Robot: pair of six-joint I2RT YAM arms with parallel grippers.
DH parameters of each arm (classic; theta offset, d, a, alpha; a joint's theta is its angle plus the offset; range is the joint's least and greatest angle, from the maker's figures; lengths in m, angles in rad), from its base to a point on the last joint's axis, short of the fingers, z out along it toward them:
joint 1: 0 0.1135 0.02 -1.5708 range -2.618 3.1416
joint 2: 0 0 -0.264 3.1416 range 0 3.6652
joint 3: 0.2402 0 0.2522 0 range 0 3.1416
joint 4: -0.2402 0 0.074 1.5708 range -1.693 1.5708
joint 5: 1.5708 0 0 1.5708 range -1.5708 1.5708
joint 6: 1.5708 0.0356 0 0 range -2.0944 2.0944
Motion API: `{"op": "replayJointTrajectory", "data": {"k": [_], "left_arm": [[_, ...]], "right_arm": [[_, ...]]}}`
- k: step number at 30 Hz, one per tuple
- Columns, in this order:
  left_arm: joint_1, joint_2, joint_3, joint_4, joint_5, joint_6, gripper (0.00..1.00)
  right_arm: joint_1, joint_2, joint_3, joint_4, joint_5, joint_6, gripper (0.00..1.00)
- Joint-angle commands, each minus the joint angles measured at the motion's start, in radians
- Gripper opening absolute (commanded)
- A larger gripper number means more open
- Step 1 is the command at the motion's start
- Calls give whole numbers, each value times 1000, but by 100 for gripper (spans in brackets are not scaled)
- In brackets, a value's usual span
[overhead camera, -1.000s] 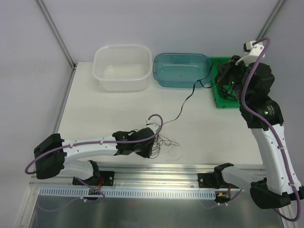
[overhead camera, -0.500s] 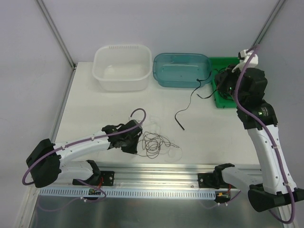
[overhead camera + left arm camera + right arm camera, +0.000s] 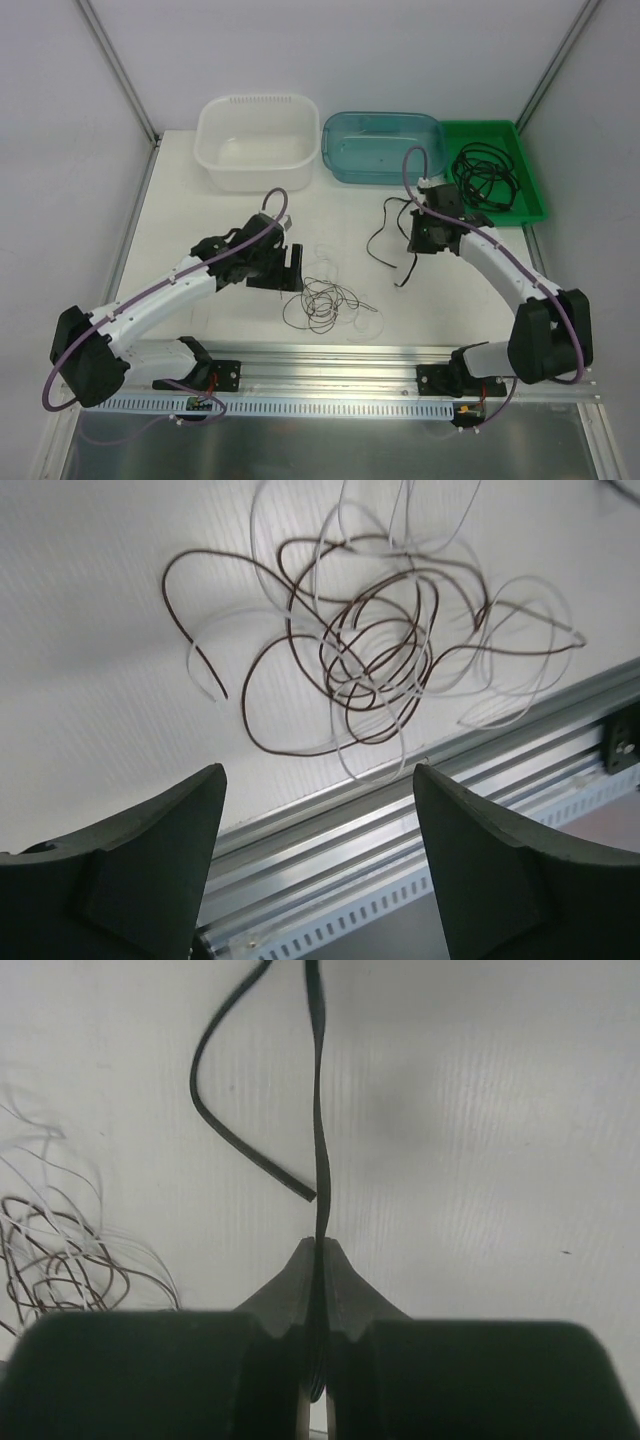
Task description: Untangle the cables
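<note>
A loose tangle of thin dark and white cables lies on the table near the front rail; in the left wrist view the same tangle spreads out beyond my fingers. My left gripper hovers just left of it, open, with nothing between its jaws. A thicker black cable curves across the table's middle right. My right gripper is shut on it, low over the table. The black cable's free end lies just ahead of the jaws.
A white tub and a blue tub stand at the back. A green tray at the back right holds a coil of black cords. The aluminium rail runs along the near edge.
My left gripper has opened, let go of the thin tangle and drawn back to its left. My right arm has swung down from the green tray to mid-table with the black cable.
</note>
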Motion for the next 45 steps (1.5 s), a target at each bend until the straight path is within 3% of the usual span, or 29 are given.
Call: {"op": "replayJointTrajectory", "data": {"k": [1,4,8,13,18,23,32,37,40,44,45], "left_arm": [[80,-25,119,-46,63,104,77],[150,-23,189,-82,84,149,86],[238,-29,234,-101,78,228,87],[304,-45,233,-93,-29,302,86],[329,-69,168,-46,-182,379,86],[339,-115,50,63,-218,385,87],[358,-121,-11,100,-247,384,86],[356,-131,-20,103,-262,388,85],[356,-138,-27,103,-271,390,85],[356,-147,-31,105,-284,390,85],[356,-147,-30,105,-285,390,85]], "right_arm": [[62,78,36,11,-33,-4,5],[102,157,65,23,-23,-10,9],[137,244,105,32,-24,-41,17],[180,319,145,16,-20,-68,36],[211,382,174,6,13,-84,51],[220,431,196,8,28,-84,55],[231,522,254,-18,114,-124,56],[234,542,254,-26,108,-133,49],[238,540,234,-23,103,-130,37],[240,520,196,-11,100,-124,9],[241,505,187,-7,96,-125,7]]}}
